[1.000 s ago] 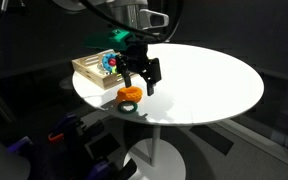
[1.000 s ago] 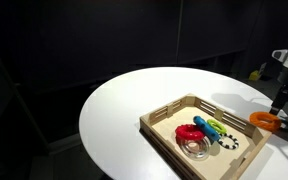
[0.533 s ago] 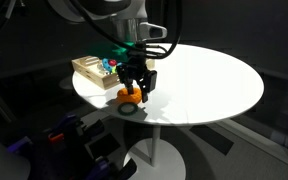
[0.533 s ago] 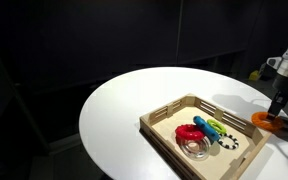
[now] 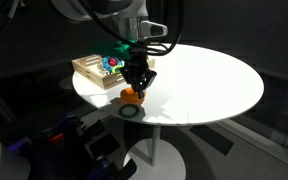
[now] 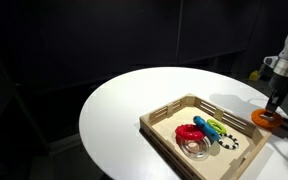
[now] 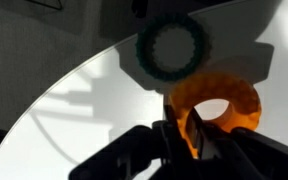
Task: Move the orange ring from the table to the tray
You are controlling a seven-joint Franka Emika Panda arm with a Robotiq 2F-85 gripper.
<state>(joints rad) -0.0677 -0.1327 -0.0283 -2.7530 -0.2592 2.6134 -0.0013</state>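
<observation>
The orange ring (image 5: 130,96) lies on the round white table (image 5: 204,85) near its edge, beside the wooden tray (image 5: 85,68). My gripper (image 5: 137,86) stands straight down over the ring. In the wrist view the ring (image 7: 224,98) fills the lower right, and my gripper (image 7: 180,138) is shut on its rim, one finger inside the hole and one outside. In an exterior view the orange ring (image 6: 269,119) sits at the far right next to the tray (image 6: 165,121), with the gripper (image 6: 275,107) on it.
The tray holds a red ring (image 6: 191,132), a clear ring (image 6: 196,149) and green and blue pieces (image 6: 215,127). A dark toothed ring (image 7: 171,48) lies just beyond the orange ring, by the table edge. A yellow object (image 6: 255,73) shows past the table's edge.
The gripper came down over the orange ring and its jaws went from wide open to shut on the ring's rim. The ring stays on the table.
</observation>
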